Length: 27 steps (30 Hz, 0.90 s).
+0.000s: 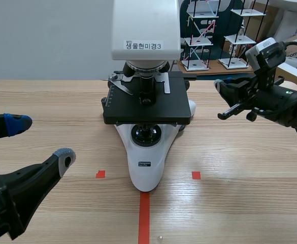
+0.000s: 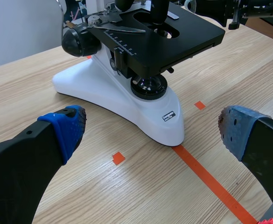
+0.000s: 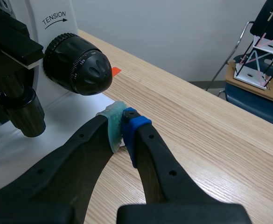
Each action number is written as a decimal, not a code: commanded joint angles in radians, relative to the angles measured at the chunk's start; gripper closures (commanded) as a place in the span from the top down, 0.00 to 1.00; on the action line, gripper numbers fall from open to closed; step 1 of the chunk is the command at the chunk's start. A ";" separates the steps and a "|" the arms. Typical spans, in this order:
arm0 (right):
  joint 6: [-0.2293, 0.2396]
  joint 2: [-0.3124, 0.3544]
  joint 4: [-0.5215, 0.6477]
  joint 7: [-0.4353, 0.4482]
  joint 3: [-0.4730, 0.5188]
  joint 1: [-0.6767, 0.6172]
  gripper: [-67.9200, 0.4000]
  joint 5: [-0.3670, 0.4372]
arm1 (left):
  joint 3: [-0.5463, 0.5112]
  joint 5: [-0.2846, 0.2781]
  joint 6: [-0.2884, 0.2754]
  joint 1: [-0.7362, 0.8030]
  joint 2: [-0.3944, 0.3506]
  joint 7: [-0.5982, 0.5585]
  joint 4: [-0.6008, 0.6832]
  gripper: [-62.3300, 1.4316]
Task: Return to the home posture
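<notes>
The microscope (image 1: pixel 145 170) is white with a black stage (image 1: pixel 156 108), the table (image 1: pixel 239 203) pale wood-grain, the left pincer (image 1: pixel 41 141) black.

Premises: a laboratory or teaching lab. Evidence: a compound microscope (image 1: pixel 147 109) bearing a numbered inventory label (image 1: pixel 144 45) stands on a wood-grain bench (image 1: pixel 239 168). Orange-red tape marks (image 1: pixel 144 218) set out positions on the bench top. A plain grey wall (image 1: pixel 46 40) lies behind, and tiered model stands (image 1: pixel 197 38) are kept beyond the bench.

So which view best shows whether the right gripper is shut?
The right wrist view: the right gripper shows its pads pressed together, nothing between. The scene view shows it side-on beside the microscope; the left wrist view catches only a sliver.
</notes>
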 commanded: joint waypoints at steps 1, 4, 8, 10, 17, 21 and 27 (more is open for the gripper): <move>-0.004 0.011 0.005 0.022 0.008 0.019 0.02 0.008 | -0.008 -0.009 -0.002 0.002 0.002 -0.014 0.013 0.96; -0.004 0.011 0.005 0.022 0.008 0.019 0.02 0.008 | -0.008 -0.009 -0.002 0.002 0.002 -0.014 0.013 0.96; -0.004 0.011 0.005 0.022 0.008 0.019 0.02 0.008 | -0.008 -0.009 -0.002 0.002 0.002 -0.014 0.013 0.96; -0.004 0.011 0.005 0.022 0.008 0.019 0.02 0.008 | -0.008 -0.009 -0.002 0.002 0.002 -0.014 0.013 0.96; -0.004 0.014 0.005 0.023 0.010 0.014 0.02 0.008 | -0.008 -0.009 -0.002 0.002 0.002 -0.014 0.013 0.96; -0.005 0.021 0.006 0.022 0.011 0.008 0.07 0.014 | -0.008 -0.009 -0.002 0.002 0.002 -0.014 0.013 0.96; -0.008 0.034 0.023 0.026 0.051 -0.043 0.20 0.016 | -0.008 -0.009 -0.002 0.002 0.002 -0.014 0.013 0.96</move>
